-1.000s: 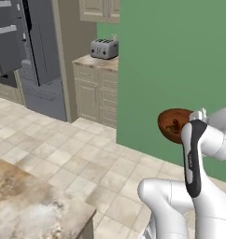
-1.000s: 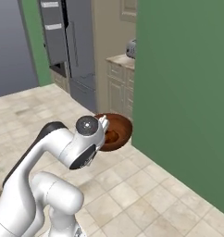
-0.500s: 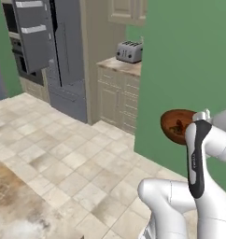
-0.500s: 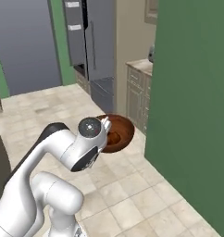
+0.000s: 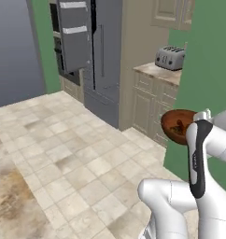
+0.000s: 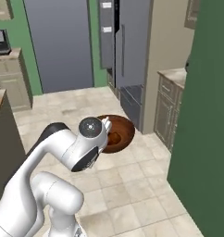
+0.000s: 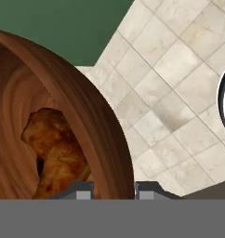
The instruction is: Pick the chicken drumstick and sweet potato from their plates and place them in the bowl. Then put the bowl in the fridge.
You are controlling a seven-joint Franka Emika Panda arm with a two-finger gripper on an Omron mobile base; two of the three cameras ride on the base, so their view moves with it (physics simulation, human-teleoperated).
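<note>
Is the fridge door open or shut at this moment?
Open. One door of the fridge is swung outward in both base views, leaving a dark gap beside it. The hand grips the bowl short of it.

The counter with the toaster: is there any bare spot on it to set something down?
Yes. The counter is bare in front of and left of the toaster, up to the tall beige panel beside the fridge. Its right part hides behind the green wall. The gripper carries the bowl above open floor.
</note>
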